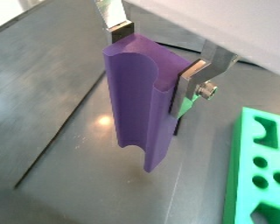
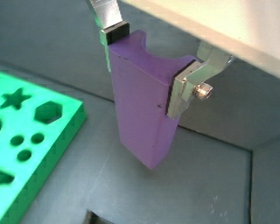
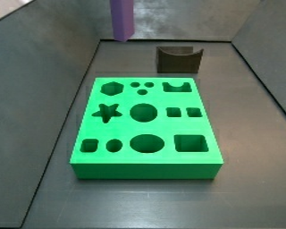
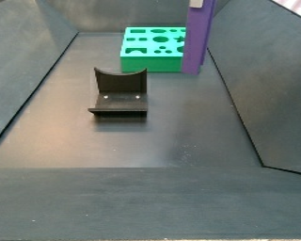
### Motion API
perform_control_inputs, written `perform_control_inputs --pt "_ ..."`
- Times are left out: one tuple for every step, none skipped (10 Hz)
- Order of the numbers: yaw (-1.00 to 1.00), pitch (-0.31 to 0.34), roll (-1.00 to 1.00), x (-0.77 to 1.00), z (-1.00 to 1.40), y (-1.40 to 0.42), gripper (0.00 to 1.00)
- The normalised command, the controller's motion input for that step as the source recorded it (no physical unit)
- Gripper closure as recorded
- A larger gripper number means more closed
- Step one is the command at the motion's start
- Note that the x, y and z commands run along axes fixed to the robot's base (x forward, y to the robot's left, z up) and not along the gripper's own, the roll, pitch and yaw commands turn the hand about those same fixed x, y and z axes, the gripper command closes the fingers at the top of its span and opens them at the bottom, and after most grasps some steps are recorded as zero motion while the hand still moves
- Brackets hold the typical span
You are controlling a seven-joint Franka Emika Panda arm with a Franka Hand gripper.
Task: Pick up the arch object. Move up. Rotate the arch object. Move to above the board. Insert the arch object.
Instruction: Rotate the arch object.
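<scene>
My gripper (image 1: 156,56) is shut on the top of the arch object (image 1: 140,105), a tall purple block with one rounded side. One silver finger (image 1: 119,31) presses each side, as both wrist views show (image 2: 150,61). The block (image 2: 143,109) hangs upright with its lower end well above the dark floor. In a side view it (image 3: 121,18) is behind the board's far left corner. In a side view it (image 4: 199,38) hangs by the board's right edge. The green board (image 3: 146,170) with its shaped holes lies flat on the floor and also shows in the other views (image 1: 265,179) (image 2: 20,171) (image 4: 153,61).
The dark fixture (image 4: 119,94) with a scooped top stands on the floor apart from the board, and also shows in a side view (image 3: 178,58). Sloped grey walls (image 3: 44,80) enclose the floor on all sides.
</scene>
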Motion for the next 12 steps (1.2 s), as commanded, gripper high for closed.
perform_control_inputs --pt "-1.00 0.049 -0.07 0.03 -0.01 0.01 1.00" --pt "-1.00 0.057 -0.09 0.03 -0.01 0.01 1.00" --pt "-1.00 0.022 -0.03 0.00 0.00 0.00 1.00" --pt "-1.00 0.022 -0.03 0.00 0.00 0.00 1.00" --pt "-1.00 0.025 -0.04 0.00 0.00 0.00 1.00" --pt "-1.00 0.026 -0.04 0.00 0.00 0.01 1.00" --pt "-1.00 0.029 -0.05 0.00 0.00 0.01 1.00" --pt "-1.00 0.031 -0.05 0.00 0.00 0.01 1.00" --pt "-1.00 0.035 -0.05 0.00 0.00 0.01 1.00" --pt "-1.00 0.039 -0.06 0.00 0.00 0.01 1.00" --pt "-1.00 0.044 -0.07 0.00 0.00 0.01 1.00" --pt "-1.00 0.052 -0.08 0.00 0.01 0.01 1.00"
